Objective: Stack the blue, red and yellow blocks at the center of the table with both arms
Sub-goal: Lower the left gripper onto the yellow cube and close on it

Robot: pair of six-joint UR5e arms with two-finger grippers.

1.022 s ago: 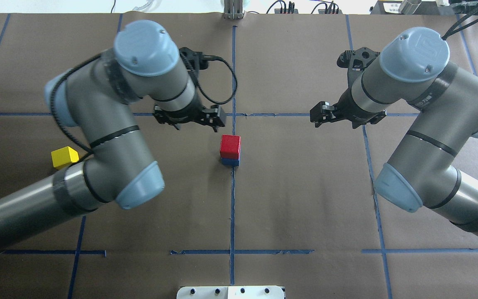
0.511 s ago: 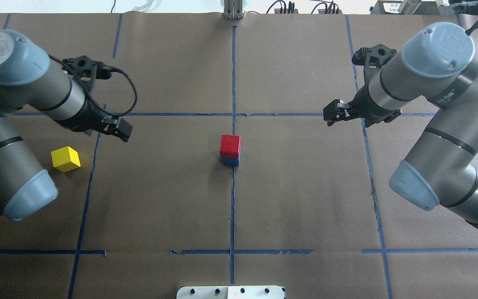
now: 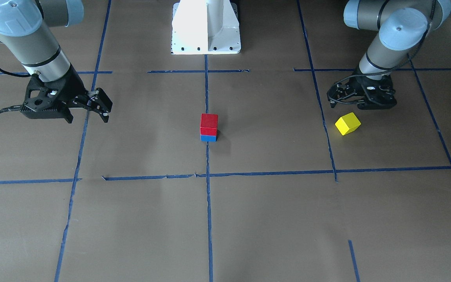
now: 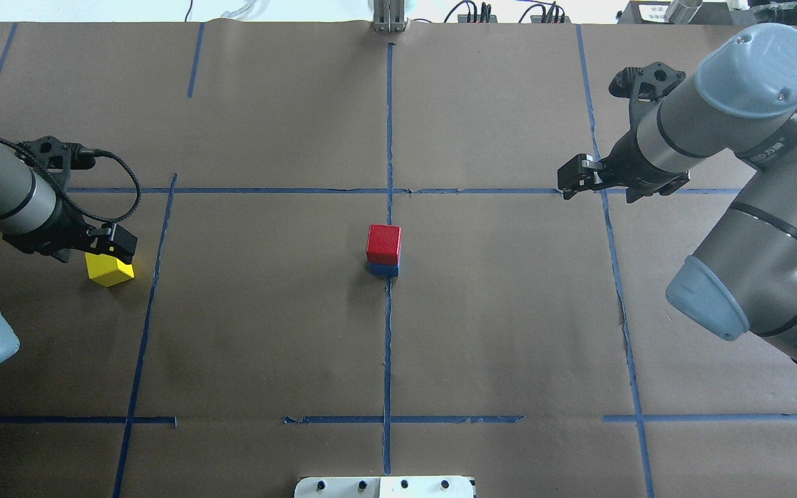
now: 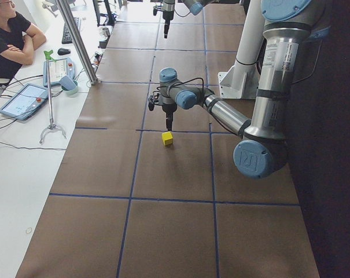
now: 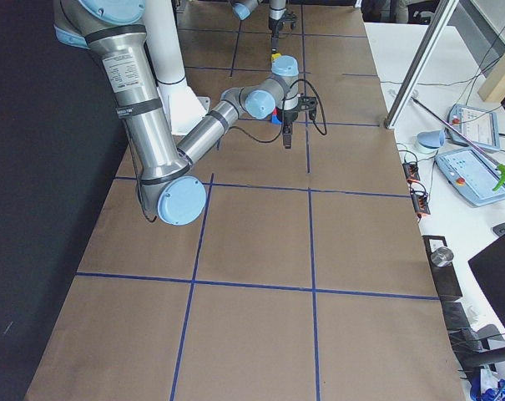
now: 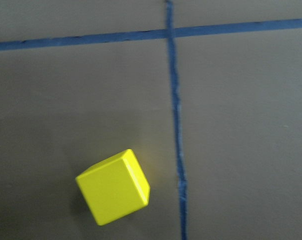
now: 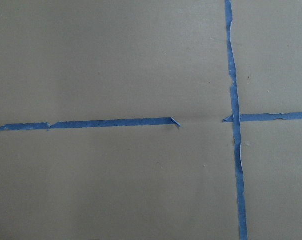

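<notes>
Yellow block point(image 4: 109, 270) was what worried me. It sat far out on the left side of the table point(image 4: 267, 325), well apart from the centre, where the red block point(image 4: 383, 242) rested on the blue block point(image 4: 384, 270) on the middle tape line. In the left wrist view the yellow block lay low in the frame and turned at an angle to the tape grid. I judged that a straight descent could put a fingertip on a corner, or on the top face, and spin or shove the block instead of capturing it. A skewed grasp would then reach the tower, where a crooked or heavy placement could knock the red block off the blue one. The left arm was stretched out low with its wrist pointing down. The left gripper point(image 4: 120, 242) hovered just above the block's far edge without touching it, and its jaws looked spread and empty. The right gripper point(image 4: 571, 181) hung over the right side, well clear of the stack, with its jaws apparently parted and holding nothing.
</notes>
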